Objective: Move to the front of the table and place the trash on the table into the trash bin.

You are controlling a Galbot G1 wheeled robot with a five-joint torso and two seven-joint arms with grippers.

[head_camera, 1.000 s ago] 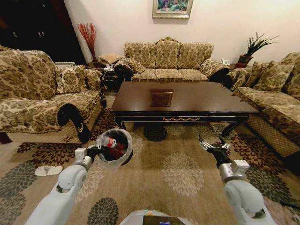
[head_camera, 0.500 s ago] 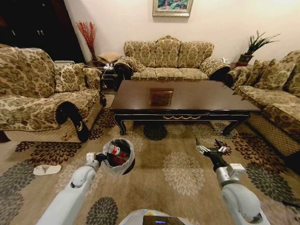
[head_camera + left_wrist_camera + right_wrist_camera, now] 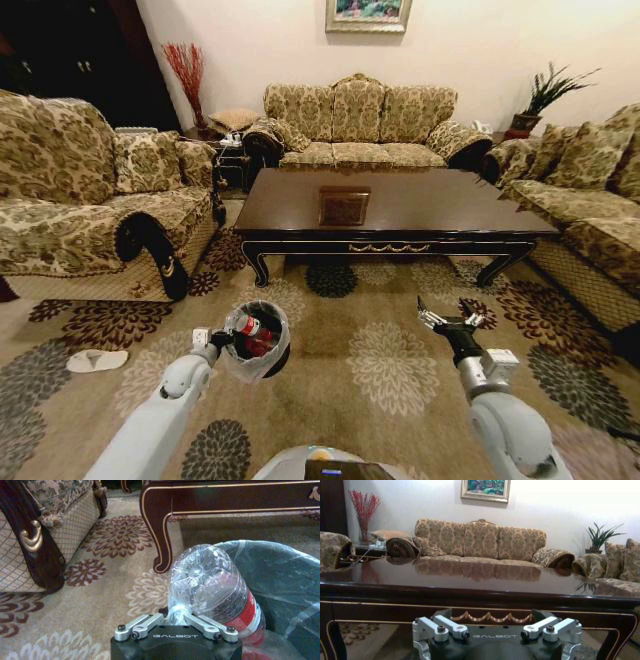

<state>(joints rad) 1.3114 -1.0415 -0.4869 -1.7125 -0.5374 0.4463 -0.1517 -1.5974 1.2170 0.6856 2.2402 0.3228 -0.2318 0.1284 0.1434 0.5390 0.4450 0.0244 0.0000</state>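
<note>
The dark glossy table [image 3: 420, 210] stands ahead of me, its gold scroll ornament facing me; from the right wrist its top [image 3: 470, 577] looks bare. My left gripper [image 3: 215, 340] is shut on the whitish liner at the rim of the trash bin [image 3: 240, 362], held over the carpet short of the table's left leg. In the left wrist view the gripper [image 3: 177, 617] pinches the liner of the bin [image 3: 285, 577]. A clear bottle [image 3: 250, 327] with a red label lies inside it [image 3: 210, 588], beside other red trash. My right gripper [image 3: 448, 321] hangs open over the carpet, its fingers [image 3: 437, 628] spread wide.
Patterned sofas ring the table: one on the left [image 3: 90, 210], one behind [image 3: 355, 125], one on the right [image 3: 590, 190]. A brown square [image 3: 344, 207] lies at the table's centre. A white slipper [image 3: 95, 360] rests on the carpet at the left. Open carpet lies between me and the table.
The whole view has shifted a little, so the camera moved. My left arm has drawn lower, still carrying the bin.
</note>
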